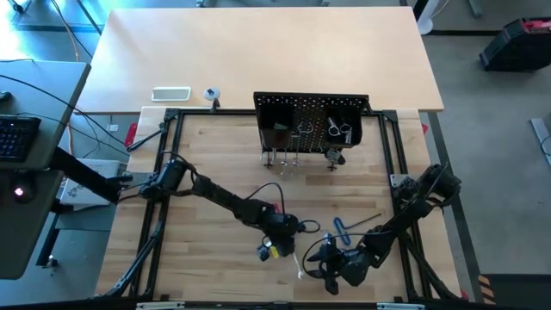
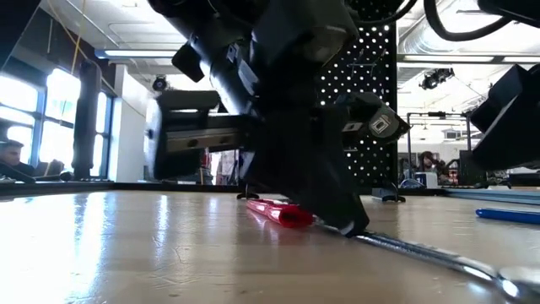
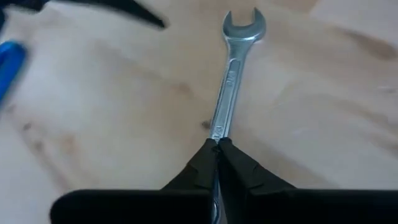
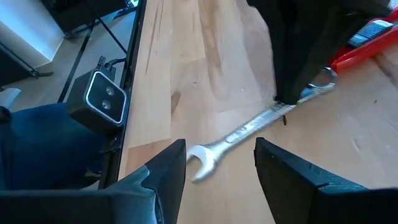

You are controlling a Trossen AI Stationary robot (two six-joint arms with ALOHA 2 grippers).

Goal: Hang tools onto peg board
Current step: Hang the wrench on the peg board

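L gripper [image 3: 217, 144] pinched the silver wrench [image 3: 233, 68] flat on table [image 3: 112, 124]; R gripper [image 4: 221, 163] hovered spread nearby.

Both arms reach low over the table's near side
Left gripper [image 3: 217, 151] fingers pinched shut; right gripper [image 4: 219, 163] fingers spread apart

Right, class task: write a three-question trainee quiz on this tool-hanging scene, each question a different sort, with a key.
1. True or false: the left hand is shut on the silver wrench.
2. The right hand is: A) open above the wrench's open end, B) shut on the red-handled tool, C) at the peg board.
3. Fill in: the wrench lies on the ____.

Key: 1 true; 2 A; 3 table.
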